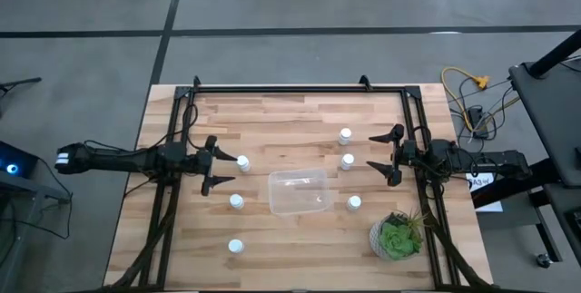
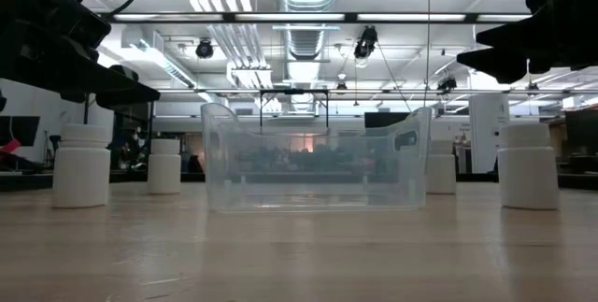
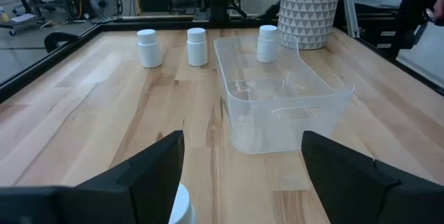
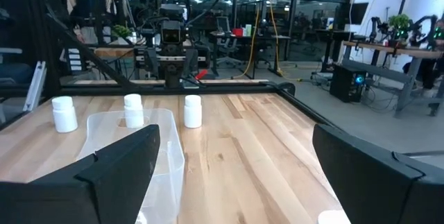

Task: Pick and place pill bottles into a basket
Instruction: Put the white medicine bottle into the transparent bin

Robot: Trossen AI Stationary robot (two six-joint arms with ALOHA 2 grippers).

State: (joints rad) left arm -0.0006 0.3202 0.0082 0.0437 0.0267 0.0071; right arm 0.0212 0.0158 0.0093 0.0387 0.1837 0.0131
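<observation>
Six white pill bottles stand upright on the wooden table around the clear basket. Three are on its left and three on its right. My left gripper is open, level and pointing toward the table's right. The nearest left bottle stands just ahead of its fingertips, and its cap shows low beside one finger. My right gripper is open and empty, pointing toward the table's left, a little short of the two far right bottles. The basket holds nothing.
A green potted plant in a patterned white pot stands at the table's near right, close to one bottle. A black frame runs along the table's far edge and both sides. Bare wood lies between the basket and the far rail.
</observation>
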